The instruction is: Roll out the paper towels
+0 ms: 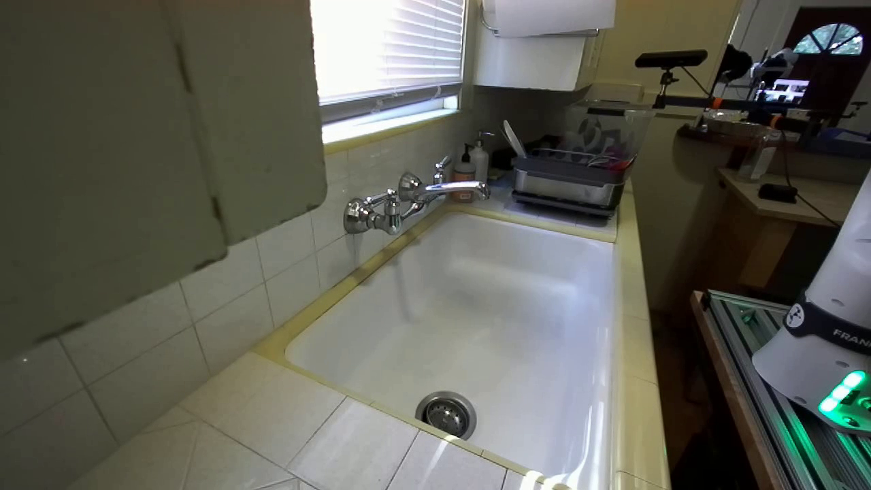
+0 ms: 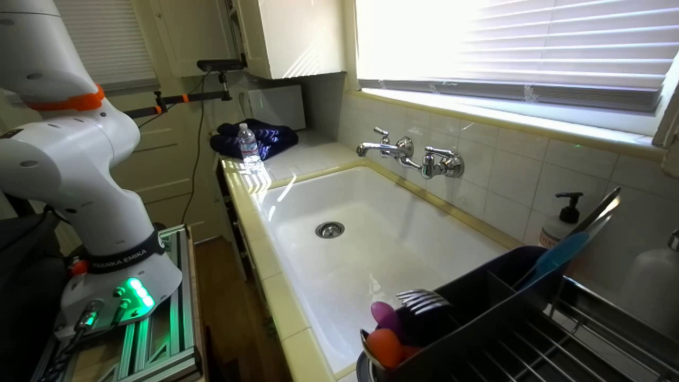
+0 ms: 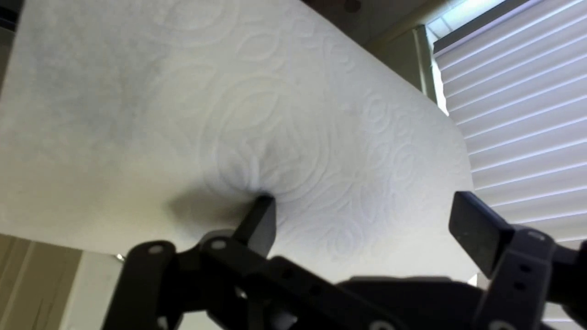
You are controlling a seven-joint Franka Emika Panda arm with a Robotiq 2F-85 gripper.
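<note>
The hand (image 3: 365, 206) was spread wide near the window (image 1: 388, 51), holding nothing (one finger (image 3: 262, 227) maybe touched the paper (image 3: 321, 133)). The paper hung beside the window. Little dangled, so most rolling out seemed left to do.

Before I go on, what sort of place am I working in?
Most likely a home kitchen: there is a wide white sink, a dish rack beside it holding utensils, and a roll of paper towels mounted higher up.
</note>
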